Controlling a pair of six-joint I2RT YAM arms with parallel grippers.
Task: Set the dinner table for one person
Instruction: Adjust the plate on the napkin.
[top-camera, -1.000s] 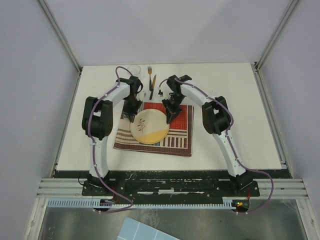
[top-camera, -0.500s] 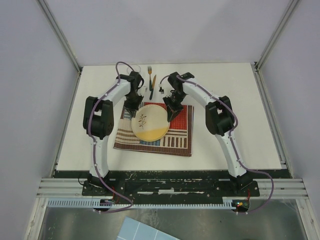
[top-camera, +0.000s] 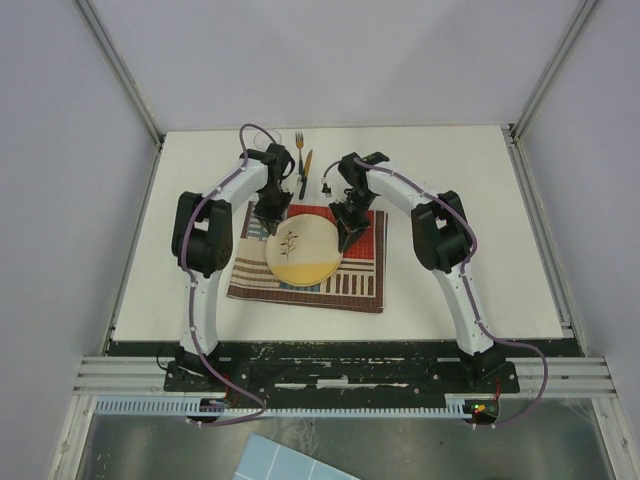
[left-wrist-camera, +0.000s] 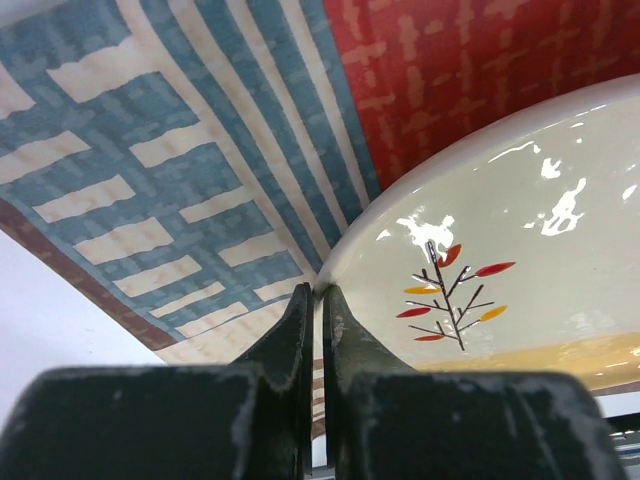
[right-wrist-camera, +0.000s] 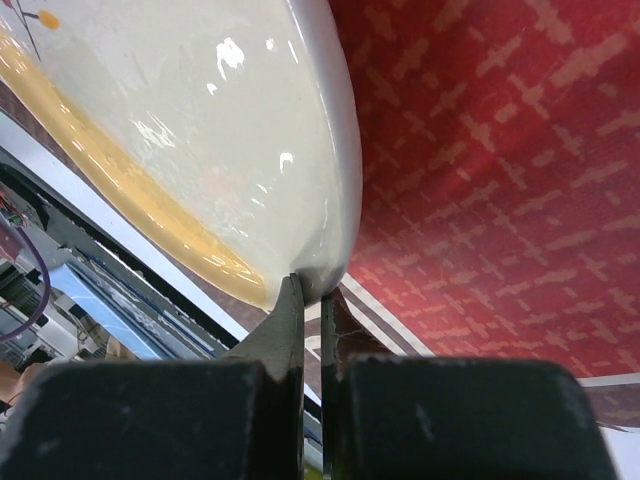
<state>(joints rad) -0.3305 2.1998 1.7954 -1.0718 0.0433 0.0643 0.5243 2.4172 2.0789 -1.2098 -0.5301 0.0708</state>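
- Top view: both sets of jaws are pinching the plate (top-camera: 303, 250), the left gripper (top-camera: 269, 226) on its left rim and the right gripper (top-camera: 344, 232) on its right rim, each nearly pressed together on the thin edge.
- Over the last second I am seeing the plate travel from the near-left part of the striped placemat (top-camera: 356, 282) toward the middle, a little to the right and away from the arm bases. Both arms are swinging along with it.
- That tells me the two-arm carry is working, and I judge that the plate is nearly where a single setting wants it.
- The dinner table (top-camera: 500, 220) is lying under everything, with the placemat on its near middle. A fork (top-camera: 298, 137) and a dark-handled knife (top-camera: 307, 162) are waiting on the bare top beyond the mat.
- Left wrist view: the left gripper (left-wrist-camera: 317, 292) is clamping the cream rim just beside the painted twig on the plate (left-wrist-camera: 500, 230). The blue-and-beige stripes of the placemat (left-wrist-camera: 200, 150) are showing beneath, and a strip of white dinner table (left-wrist-camera: 40, 330) beyond its edge.
- Right wrist view: the right gripper (right-wrist-camera: 312, 290) is nipping the opposite rim of the plate (right-wrist-camera: 200, 130), which is standing over the red patch of the placemat (right-wrist-camera: 480, 150). I cannot tell whether the base is touching the cloth.
- Next I am expecting to lower it and let go evenly, since an uneven release could tip the plate.
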